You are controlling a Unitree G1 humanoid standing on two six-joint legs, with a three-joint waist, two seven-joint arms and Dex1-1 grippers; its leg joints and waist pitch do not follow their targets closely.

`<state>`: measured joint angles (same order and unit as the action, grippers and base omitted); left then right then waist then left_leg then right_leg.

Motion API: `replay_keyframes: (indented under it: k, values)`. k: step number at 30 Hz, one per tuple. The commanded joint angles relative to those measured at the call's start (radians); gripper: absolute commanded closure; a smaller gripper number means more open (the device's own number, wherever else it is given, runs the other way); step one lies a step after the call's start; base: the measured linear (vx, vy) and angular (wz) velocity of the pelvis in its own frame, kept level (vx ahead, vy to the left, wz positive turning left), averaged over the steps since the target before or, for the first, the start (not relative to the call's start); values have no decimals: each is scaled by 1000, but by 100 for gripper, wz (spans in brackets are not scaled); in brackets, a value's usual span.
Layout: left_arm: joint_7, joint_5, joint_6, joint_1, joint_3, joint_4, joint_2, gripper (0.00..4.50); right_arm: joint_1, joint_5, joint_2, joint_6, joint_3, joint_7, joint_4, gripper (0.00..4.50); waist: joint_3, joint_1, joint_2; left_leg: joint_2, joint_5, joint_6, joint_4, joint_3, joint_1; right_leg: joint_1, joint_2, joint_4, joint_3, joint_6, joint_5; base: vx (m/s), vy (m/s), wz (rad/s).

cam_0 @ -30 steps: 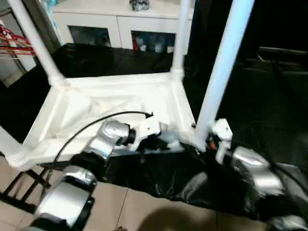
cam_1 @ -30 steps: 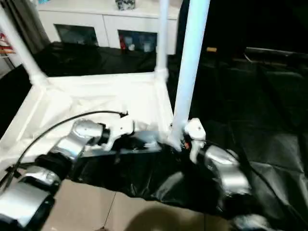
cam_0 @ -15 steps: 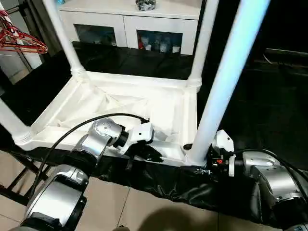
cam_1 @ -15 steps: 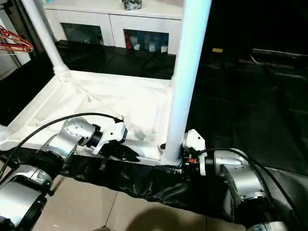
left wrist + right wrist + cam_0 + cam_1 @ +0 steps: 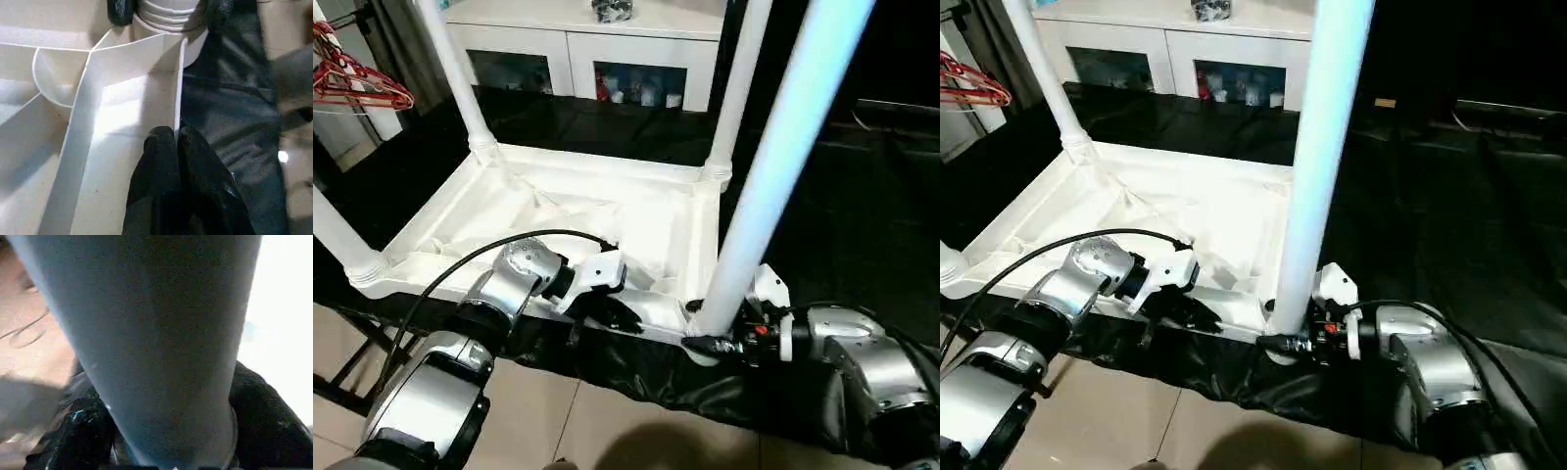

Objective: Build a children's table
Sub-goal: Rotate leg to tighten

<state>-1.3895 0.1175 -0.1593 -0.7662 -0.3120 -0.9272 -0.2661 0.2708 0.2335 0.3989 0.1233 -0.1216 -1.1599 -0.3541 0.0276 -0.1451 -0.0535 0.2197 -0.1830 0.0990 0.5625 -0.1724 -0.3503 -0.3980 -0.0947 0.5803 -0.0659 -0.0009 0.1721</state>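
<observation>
The children's table top (image 5: 607, 211) lies upside down on a black-covered surface, ribs facing up. Legs stand in its corner sockets. The near right leg (image 5: 773, 166) rises tall beside my right arm. My right gripper (image 5: 705, 331) is at this leg's base, one black finger on each side of it, pressed against it (image 5: 171, 431). My left gripper (image 5: 612, 313) is on the near rim of the top. Its fingers (image 5: 164, 147) are shut on the thin rim wall, close to the same corner socket.
The other legs stand at the far right (image 5: 739, 88), far left (image 5: 460, 78) and near left (image 5: 337, 240). A white cabinet (image 5: 578, 59) with glass doors stands behind. Red hangers (image 5: 357, 83) hang at far left. Black cloth (image 5: 862, 215) spreads right; tiled floor (image 5: 607, 431) lies below.
The view has shifted and steadied. My right gripper's fingers have closed in on the base of the near right leg. My left gripper keeps its grip on the rim.
</observation>
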Motion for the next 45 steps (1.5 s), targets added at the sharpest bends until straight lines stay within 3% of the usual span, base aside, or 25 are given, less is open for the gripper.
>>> replay_keyframes:
  k: [1, 3, 5, 6, 8, 12, 14, 16, 17, 19, 20, 21, 24, 25, 29, 34, 38, 39, 40, 45]
  values:
    - [134, 2, 28, -42, 28, -13, 34, 450, 0, -18, -45, -20, -46, 35, -18, 183, -46, 3, 7, 2, -277, -29, -66, -8, 2, 53, -44, -70, 26, -201, 290, 0, 0, 0]
    - [217, 4, 49, -57, 42, -25, 60, 450, 23, -46, -95, -31, -25, 153, -63, 183, -45, 6, 1, 4, -281, -22, -68, -6, 3, 47, -44, -74, 28, -185, 328, 0, 0, 0]
    - [264, 10, 62, -64, 46, -31, 78, 450, 42, -72, -131, -23, -15, 251, -101, 183, -43, 15, 5, 1, -284, -9, -73, 0, -4, 52, -43, -74, 24, -168, 359, 0, 0, 0]
    - [317, 15, 75, -68, 49, -36, 100, 450, 65, -106, -162, -23, -9, 355, -152, 183, -43, 19, 5, -1, -284, -7, -73, -1, -2, 49, -43, -79, 24, -157, 382, 0, 0, 0]
    - [317, 15, 75, -68, 49, -36, 100, 450, 65, -106, -162, -23, -9, 355, -152, 183, -42, 31, 3, -4, -293, -5, -73, 0, 0, 46, -42, -83, 23, -158, 395, 0, 0, 0]
    - [474, 24, 119, -72, 64, -41, 179, 450, 151, -141, -266, -16, 45, 630, -301, 184, -45, 43, 0, -4, -281, -7, -72, 0, -2, 45, -41, -80, 23, -168, 364, 0, 0, 0]
    - [525, 25, 130, -72, 70, -41, 205, 450, 186, -147, -302, -13, 67, 723, -349, 184, -45, 47, 3, -5, -276, -13, -71, 0, -2, 45, -40, -80, 24, -173, 349, 0, 0, 0]
    - [560, 25, 133, -72, 75, -42, 221, 450, 209, -157, -322, -17, 75, 774, -382, 184, -47, 51, -1, -5, -264, -12, -71, 0, -4, 46, -40, -77, 24, -179, 321, 0, 0, 0]
    - [586, 26, 133, -70, 77, -39, 235, 450, 232, -175, -338, -27, 75, 822, -412, 184, -48, 52, 6, -6, -262, -20, -69, -1, -4, 47, -39, -77, 25, -181, 299, 0, 0, 0]
    - [605, 29, 130, -60, 76, -24, 249, 450, 257, -204, -349, -57, 63, 861, -444, 184, -51, 54, 3, -7, -232, -30, -66, -1, -8, 49, -40, -70, 26, -193, 249, 0, 0, 0]
    - [603, 27, 133, -55, 77, -15, 252, 450, 262, -203, -351, -65, 63, 863, -447, 149, -52, 54, 13, -7, -223, -36, -65, -3, -9, 50, -39, -70, 26, -194, 235, 0, 0, 0]
    - [598, 26, 135, -49, 76, -6, 254, 450, 264, -198, -352, -71, 67, 856, -446, 128, -53, 51, 7, -6, -204, -47, -63, -2, -9, 51, -41, -66, 26, -202, 207, 0, 0, 0]
    - [575, 23, 130, -40, 72, 5, 246, 450, 266, -188, -348, -77, 73, 831, -442, 104, -54, 51, 6, -6, -178, -64, -60, -3, -11, 53, -39, -59, 27, -218, 145, 0, 0, 0]
    - [563, 22, 126, -37, 70, 9, 242, 450, 265, -185, -344, -77, 74, 818, -438, 104, -55, 51, 12, -6, -170, -73, -59, -4, -11, 55, -40, -56, 27, -225, 130, 0, 0, 0]
    - [460, 6, 91, -17, 56, 34, 198, 450, 251, -169, -300, -83, 65, 688, -398, 70, -55, 52, 12, -4, -162, -92, -57, -4, -15, 58, -40, -54, 26, -233, 109, 0, 0, 0]
    - [303, -22, 62, 10, 43, 68, 124, 450, 180, -126, -196, -111, -2, 401, -291, 70, -55, 46, 13, 0, -140, -125, -50, -10, -14, 58, -38, -47, 24, -260, 44, 0, 0, 0]
    - [202, -33, 40, 24, 37, 84, 70, 450, 126, -68, -125, -94, -25, 210, -186, 70, -53, 38, 13, 5, -175, -114, -52, -11, -10, 56, -39, -51, 25, -254, 109, 0, 0, 0]
    - [175, -35, 37, 24, 39, 84, 53, 450, 109, -49, -99, -78, -32, 141, -149, 70, -52, 35, 29, 6, -178, -115, -53, -12, -9, 56, -38, -51, 25, -253, 121, 0, 0, 0]
    - [171, -36, 37, 24, 39, 83, 51, 450, 108, -47, -95, -76, -33, 133, -145, 70, -50, 29, 21, 9, -188, -113, -54, -12, -7, 53, -39, -52, 26, -249, 143, 0, 0, 0]
    - [106, -51, 40, 17, 44, 87, 14, 450, 64, -6, -17, -30, -69, -37, -50, 70, -50, 19, 28, 10, -184, -97, -54, -13, -6, 51, -40, -48, 28, -255, 123, 0, 0, 0]
